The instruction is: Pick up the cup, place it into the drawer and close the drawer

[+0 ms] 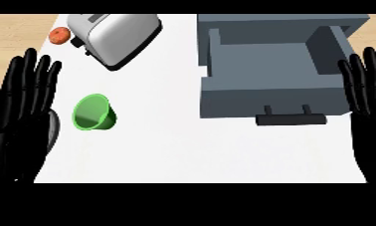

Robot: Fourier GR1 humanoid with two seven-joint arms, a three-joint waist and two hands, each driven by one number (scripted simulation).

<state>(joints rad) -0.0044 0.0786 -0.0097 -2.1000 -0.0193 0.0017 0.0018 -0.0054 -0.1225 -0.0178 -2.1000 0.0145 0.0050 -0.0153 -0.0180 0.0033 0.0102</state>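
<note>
The left robot hand (26,100) fills the near left edge of the view, fingers straight and pointing up, released and holding nothing. The right robot hand (361,88) stands the same way at the right edge, also empty. Both are resting; neither has begun on the task.

The cup (94,112) — green, standing upright on the white surface (183,155) with its open mouth facing up — sits just beside the left robot hand's fingers and well apart from the drawer (272,70). The drawer is pulled out and open, grey, with its dark handle (291,119) toward the viewer; its inside shows nothing in it.

What could go wrong, as I judge it: an upright cup may tip over when fingers first touch it, slipping away or off the near left edge of the surface. Carrying it across, it could clip the drawer's front wall if held low. Closing too early, with the cup standing proud, could jam it.

Behind the cup a silver toaster (114,33) sits at an angle, with a small orange thing (59,34) at its left — both near, but not between the cup and the drawer.
</note>
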